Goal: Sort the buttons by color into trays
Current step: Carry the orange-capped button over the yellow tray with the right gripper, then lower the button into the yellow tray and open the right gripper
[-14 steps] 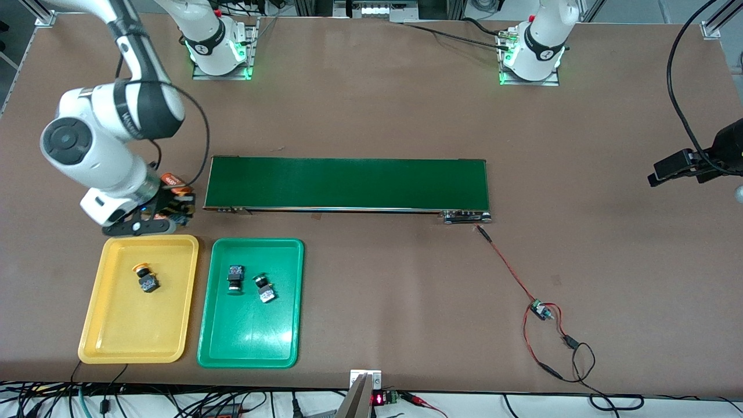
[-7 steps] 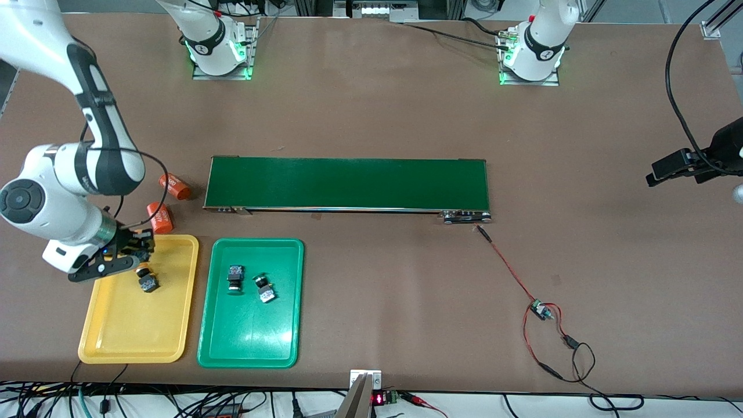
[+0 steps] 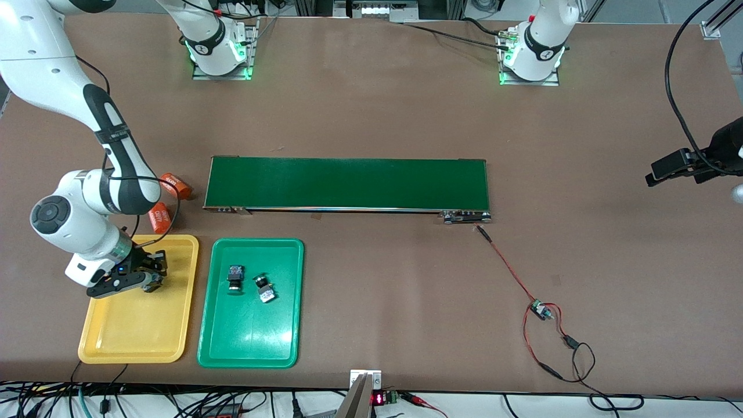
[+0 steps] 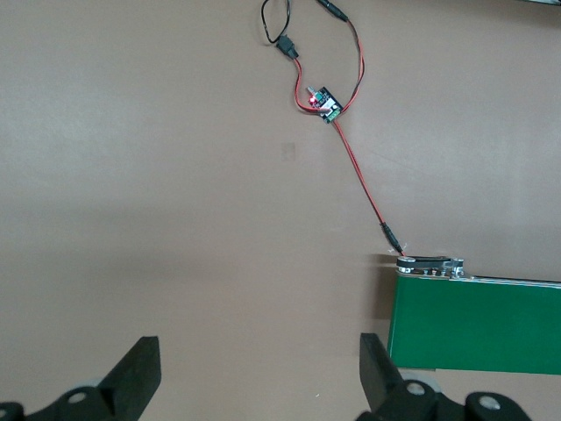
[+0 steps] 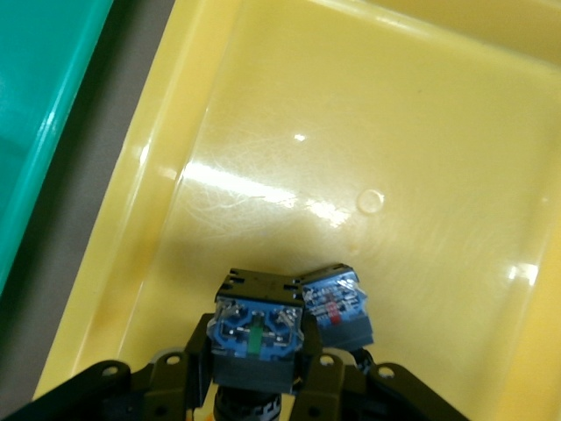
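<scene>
- The right pincer (image 3: 152, 277) sat low in the yellow tray (image 3: 125, 342), closed on a button (image 5: 256, 329) with a black-and-blue body.
- A second button (image 5: 337, 305) lay in that tray, touching the held one; neither cap's colour showed.
- Two more buttons (image 3: 235, 277) (image 3: 264, 288) lay side by side in the green tray (image 3: 249, 342), which sat just beside the yellow tray, toward the left arm's end.
- Two orange cylinders (image 3: 165, 200) lay on the tabletop (image 3: 371, 110) by the belt (image 3: 348, 183), farther from the camera than the yellow tray.
- The left pincer (image 4: 259, 373) waited with fingers wide apart and empty, over the tabletop near a red wire (image 4: 359, 171).
</scene>
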You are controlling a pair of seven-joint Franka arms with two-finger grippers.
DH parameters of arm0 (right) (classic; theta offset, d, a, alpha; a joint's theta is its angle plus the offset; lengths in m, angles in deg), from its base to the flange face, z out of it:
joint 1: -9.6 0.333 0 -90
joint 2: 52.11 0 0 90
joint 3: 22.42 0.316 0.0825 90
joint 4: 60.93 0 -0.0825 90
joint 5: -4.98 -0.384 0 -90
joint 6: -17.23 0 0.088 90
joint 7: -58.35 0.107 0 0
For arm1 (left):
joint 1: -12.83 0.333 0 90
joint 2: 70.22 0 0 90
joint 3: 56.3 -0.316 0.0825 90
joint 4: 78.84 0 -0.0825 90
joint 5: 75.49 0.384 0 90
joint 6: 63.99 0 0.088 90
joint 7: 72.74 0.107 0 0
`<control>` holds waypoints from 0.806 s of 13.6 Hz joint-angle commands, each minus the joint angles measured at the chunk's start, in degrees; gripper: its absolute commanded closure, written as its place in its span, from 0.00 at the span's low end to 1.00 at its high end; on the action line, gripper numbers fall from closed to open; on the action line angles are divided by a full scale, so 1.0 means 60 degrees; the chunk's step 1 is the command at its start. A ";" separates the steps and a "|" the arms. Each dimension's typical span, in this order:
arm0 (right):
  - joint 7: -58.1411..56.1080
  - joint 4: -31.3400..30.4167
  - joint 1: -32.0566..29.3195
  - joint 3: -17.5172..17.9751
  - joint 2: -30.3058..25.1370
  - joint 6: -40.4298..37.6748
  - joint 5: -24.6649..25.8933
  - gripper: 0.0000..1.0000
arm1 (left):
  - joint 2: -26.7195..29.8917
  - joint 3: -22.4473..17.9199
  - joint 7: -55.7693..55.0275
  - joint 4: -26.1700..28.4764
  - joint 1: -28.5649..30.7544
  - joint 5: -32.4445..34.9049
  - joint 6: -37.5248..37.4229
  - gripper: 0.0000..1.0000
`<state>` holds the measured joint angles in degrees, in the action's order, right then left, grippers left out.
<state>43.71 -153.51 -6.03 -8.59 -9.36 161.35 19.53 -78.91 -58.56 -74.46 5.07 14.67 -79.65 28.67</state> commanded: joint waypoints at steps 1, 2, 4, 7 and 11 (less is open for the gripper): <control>0.0052 0.0224 -0.0091 0.0156 0.0169 0.0003 0.0051 0.91 | 0.0056 -0.0005 0.0228 -0.0053 -0.0014 -0.0127 -0.0004 0.00; 0.0197 0.0210 -0.0076 0.0156 0.0184 0.0003 0.0050 0.90 | 0.0056 -0.0005 0.0228 -0.0053 -0.0014 -0.0127 -0.0004 0.00; 0.0461 0.0195 -0.0047 0.0171 0.0228 0.0003 0.0050 0.88 | 0.0056 -0.0005 0.0228 -0.0053 -0.0014 -0.0127 -0.0018 0.00; 0.0638 0.0181 0.0128 0.0186 0.0272 0.0003 0.0050 0.47 | 0.0056 -0.0005 0.0228 -0.0038 -0.0014 -0.0112 -0.0004 0.00; 0.0638 0.0181 0.0217 0.0186 0.0287 0.0018 0.0050 0.27 | 0.0099 0.0010 0.0228 -0.0038 -0.0029 -0.0083 -0.0063 0.00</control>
<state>46.84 -153.38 -4.57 -7.91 -8.25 161.39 19.52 -78.91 -58.52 -74.46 5.06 14.64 -79.65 28.67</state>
